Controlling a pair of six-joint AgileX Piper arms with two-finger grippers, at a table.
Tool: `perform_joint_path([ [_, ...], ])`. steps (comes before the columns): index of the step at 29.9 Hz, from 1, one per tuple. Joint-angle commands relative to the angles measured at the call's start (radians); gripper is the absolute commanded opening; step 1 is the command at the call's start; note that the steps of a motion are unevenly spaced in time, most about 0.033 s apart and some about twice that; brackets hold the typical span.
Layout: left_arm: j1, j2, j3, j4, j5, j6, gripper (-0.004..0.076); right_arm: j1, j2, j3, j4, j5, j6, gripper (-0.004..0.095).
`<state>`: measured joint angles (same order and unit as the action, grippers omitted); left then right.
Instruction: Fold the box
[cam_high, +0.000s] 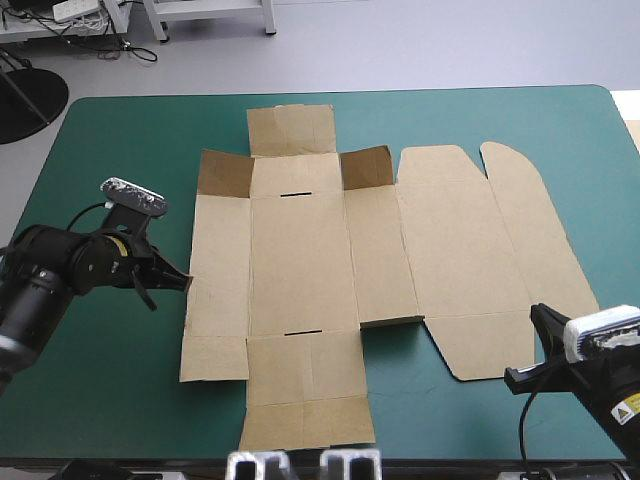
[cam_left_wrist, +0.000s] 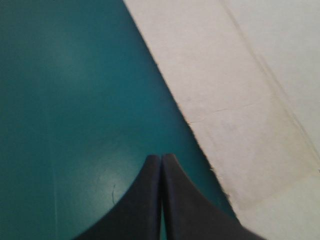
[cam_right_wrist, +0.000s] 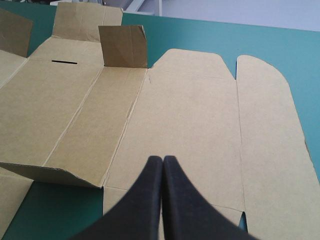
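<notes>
The brown box (cam_high: 300, 260) lies as a cut sheet spread across the middle of the teal-green cover (cam_high: 110, 390). Two small corner flaps (cam_high: 365, 167) stand raised at its far side, and the rounded lid panels (cam_high: 500, 250) lie flat to the right. My left gripper (cam_high: 186, 281) is shut and empty, its tip well above the cover just short of the sheet's left edge (cam_left_wrist: 200, 135). The left wrist view shows the shut fingers (cam_left_wrist: 161, 159). My right gripper (cam_high: 536, 315) is shut at the box's near right corner, above the lid panel (cam_right_wrist: 195, 125); its tip (cam_right_wrist: 162, 159) holds nothing.
The sheet's near flap (cam_high: 310, 420) reaches almost to the table's front edge. Its far flap (cam_high: 290, 128) ends short of the far edge. The near end of the side panel (cam_right_wrist: 55, 172) next to the lid sits slightly lifted off the cover.
</notes>
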<state>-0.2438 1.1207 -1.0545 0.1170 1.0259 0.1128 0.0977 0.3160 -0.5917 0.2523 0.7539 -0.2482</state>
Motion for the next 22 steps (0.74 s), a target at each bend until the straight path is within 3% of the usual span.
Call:
perform_joint_path([
  [1, 0.096, 0.086, -0.037, -0.021, -0.04, 0.018, 0.0019, -0.002, 0.074, -0.072, 0.012, -0.033, -0.007, -0.002],
  [7, 0.338, 0.215, -0.037, -0.512, 0.051, 0.366, 0.0016, -0.002, 0.169, -0.139, -0.008, 0.009, -0.012, -0.002],
  [13, 0.402, 0.277, -0.037, -0.62, 0.117, 0.42, 0.0048, -0.002, 0.276, -0.177, -0.007, 0.011, -0.012, -0.002],
  [15, 0.402, 0.301, -0.037, -0.622, 0.14, 0.42, 0.0127, -0.002, 0.306, -0.178, -0.007, 0.011, -0.012, -0.002],
  [20, 0.402, 0.391, -0.037, -0.664, 0.197, 0.421, 0.0498, -0.002, 0.348, -0.181, -0.003, 0.011, -0.021, -0.002],
  [22, 0.402, 0.417, -0.037, -0.687, 0.225, 0.428, 0.0568, -0.002, 0.351, -0.183, 0.0, 0.011, -0.031, -0.002],
])
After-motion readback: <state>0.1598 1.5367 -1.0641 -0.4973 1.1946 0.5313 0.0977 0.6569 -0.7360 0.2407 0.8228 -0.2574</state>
